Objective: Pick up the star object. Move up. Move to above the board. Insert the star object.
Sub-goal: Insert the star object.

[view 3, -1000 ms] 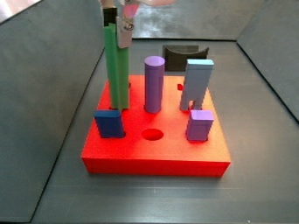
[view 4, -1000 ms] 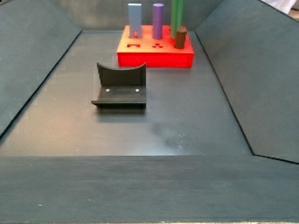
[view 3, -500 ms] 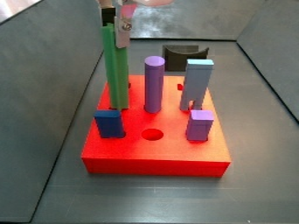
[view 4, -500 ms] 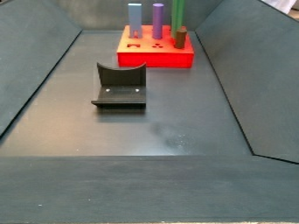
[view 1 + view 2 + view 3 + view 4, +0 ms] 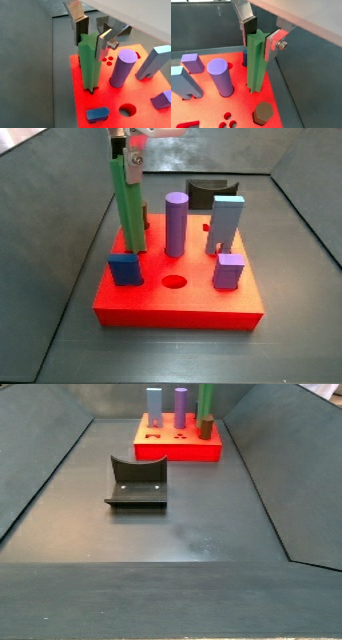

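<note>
Fingers (image 5: 79,26) of my gripper (image 5: 91,31) are clamping the star object's (image 5: 89,62) top, its foot standing in the board (image 5: 137,98), left of the purple cylinder (image 5: 121,68).

The gripper (image 5: 90,31) is held upright at the top of both wrist views, pointed straight down. Its jaws are closed on the upper end of the star object (image 5: 89,62).

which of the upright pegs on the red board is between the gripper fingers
The tall green star object; the gripper clamps its top over the board. The purple cylinder and other pegs stand free.
</note>
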Robot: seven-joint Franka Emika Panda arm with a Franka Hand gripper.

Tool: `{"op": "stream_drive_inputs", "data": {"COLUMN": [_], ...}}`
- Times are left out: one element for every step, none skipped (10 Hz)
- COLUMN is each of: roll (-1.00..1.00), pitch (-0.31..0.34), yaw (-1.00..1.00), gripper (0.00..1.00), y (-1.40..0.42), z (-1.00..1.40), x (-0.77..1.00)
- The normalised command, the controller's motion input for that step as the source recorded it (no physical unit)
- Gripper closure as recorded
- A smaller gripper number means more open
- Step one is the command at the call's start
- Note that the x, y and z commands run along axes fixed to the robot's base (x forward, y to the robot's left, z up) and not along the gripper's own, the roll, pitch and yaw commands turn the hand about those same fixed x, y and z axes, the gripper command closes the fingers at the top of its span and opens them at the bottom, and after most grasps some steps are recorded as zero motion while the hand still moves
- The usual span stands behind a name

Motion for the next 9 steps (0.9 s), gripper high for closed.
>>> {"op": "stream_drive_inputs", "data": {"roll": [-0.17, -0.19, -0.17, -0.05, -0.05, -0.04, 0.0, 0.0, 0.0], "pitch": [-0.021, -0.056, -0.044, -0.024, -0.026, -0.011, -0.033, -0.087, -0.063], "yaw": [-0.26, -0.3, -0.24, -0.04, 0.0, 0.0, 0.0, 0.0, 0.0], "gripper": [1.0, 1.0, 1.0, 1.0, 1.0, 1.0, 1.0, 1.0, 1.0], "y": [-0.08, -0.09, -0.04, 0.0, 0.0, 0.02, 0.0, 0.0, -0.05], "z": [-0.13, -0.06, -0.07, -0.05, -0.11, -0.42, -0.79, -1.0, -1.0], "x": [0.0, -0.04, 0.0, -0.07, -0.02, 0.0, -0.05, -0.06, -0.13]}}
